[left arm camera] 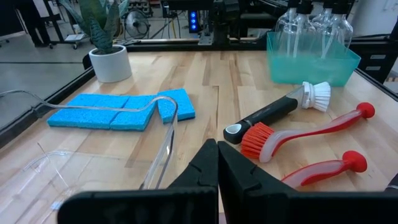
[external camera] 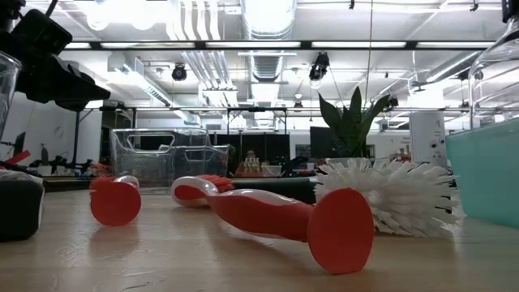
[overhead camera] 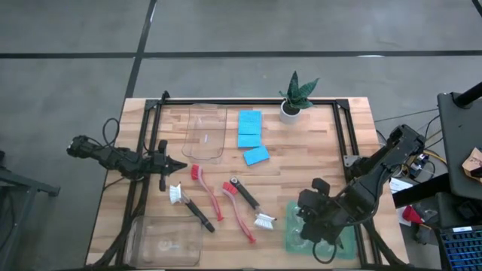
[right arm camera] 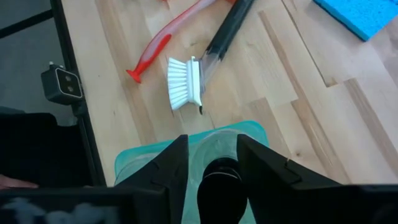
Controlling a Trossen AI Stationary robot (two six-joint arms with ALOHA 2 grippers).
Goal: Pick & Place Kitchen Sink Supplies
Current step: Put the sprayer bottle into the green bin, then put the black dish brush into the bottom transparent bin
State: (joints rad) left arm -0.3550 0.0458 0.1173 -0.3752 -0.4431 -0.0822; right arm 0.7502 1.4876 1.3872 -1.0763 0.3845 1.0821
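Note:
Four blue sponges [overhead camera: 250, 138] [left arm camera: 112, 112] lie flat toward the far edge. Two red-handled brushes [overhead camera: 239, 214] [left arm camera: 298, 134] and two black-handled brushes [overhead camera: 250, 202] [left arm camera: 267, 113] lie at mid-table. Clear black-topped bottles [left arm camera: 311, 25] stand in a teal tray [left arm camera: 311, 65] at the near right. My right gripper [overhead camera: 312, 226] [right arm camera: 212, 140] hangs over that tray, open, its fingers either side of one bottle's black top [right arm camera: 221, 180]. My left gripper [overhead camera: 179, 164] [left arm camera: 217, 163] is shut, held clear above the table's left side. My right gripper comes from above, pointing down, with its fingers [right arm camera: 171, 168] on either side of the bottle's black top [right arm camera: 211, 180]. The bottle stands upright in the teal tray. I cannot tell whether the fingers touch the top.
A clear plastic tray [overhead camera: 205, 132] [left arm camera: 93, 168] lies just ahead of my left gripper, another [overhead camera: 166, 241] at the near left edge. A potted plant [overhead camera: 291, 107] stands at the far edge. A black metal frame [overhead camera: 343, 128] runs along the table's sides.

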